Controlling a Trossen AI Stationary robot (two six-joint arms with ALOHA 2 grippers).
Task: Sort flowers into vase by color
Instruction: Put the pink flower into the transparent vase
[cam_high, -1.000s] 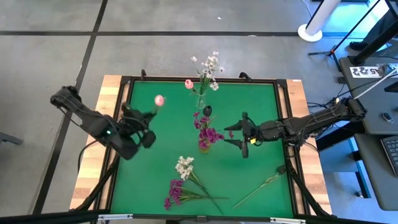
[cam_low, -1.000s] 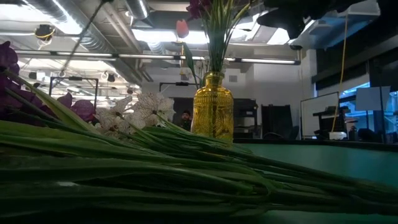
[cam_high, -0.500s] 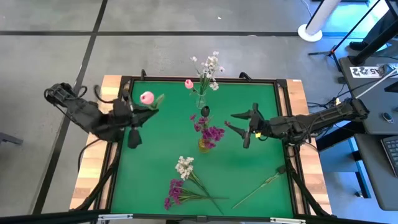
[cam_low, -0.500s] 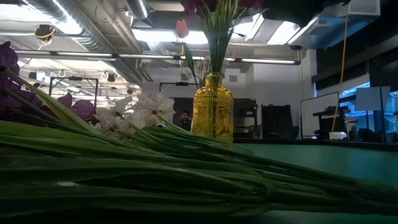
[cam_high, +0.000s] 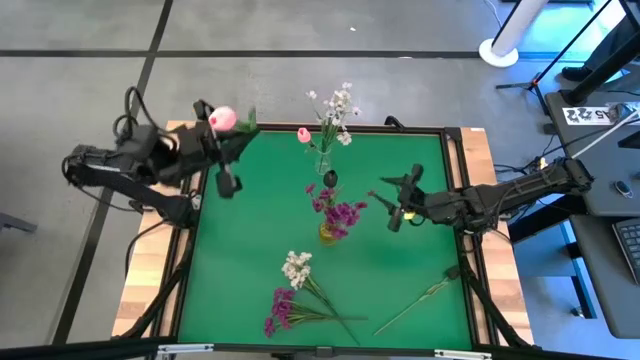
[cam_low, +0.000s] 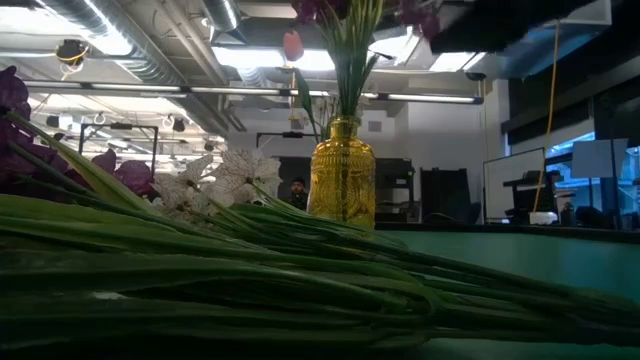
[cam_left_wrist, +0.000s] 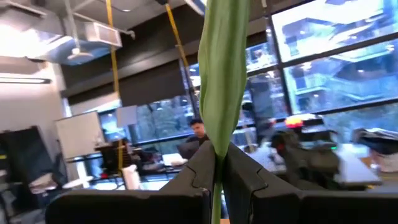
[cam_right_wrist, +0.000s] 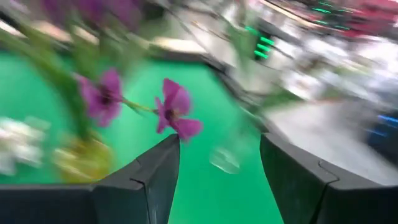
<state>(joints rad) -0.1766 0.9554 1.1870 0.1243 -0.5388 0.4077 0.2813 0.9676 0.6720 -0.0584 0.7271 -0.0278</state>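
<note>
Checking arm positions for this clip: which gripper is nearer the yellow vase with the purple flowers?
Right. The right gripper hovers open just beside the yellow vase. The left gripper, shut on a pink tulip, is far off at the table's back-left corner.

Table mat (cam_high: 250, 250): we see plain green.
Vase (cam_low: 342, 170): we see ribbed amber-yellow glass.
Held tulip (cam_high: 221, 118): we see pink, with a green leaf (cam_left_wrist: 222, 68).
Vase blossoms (cam_right_wrist: 175, 116): we see magenta-purple.
</note>
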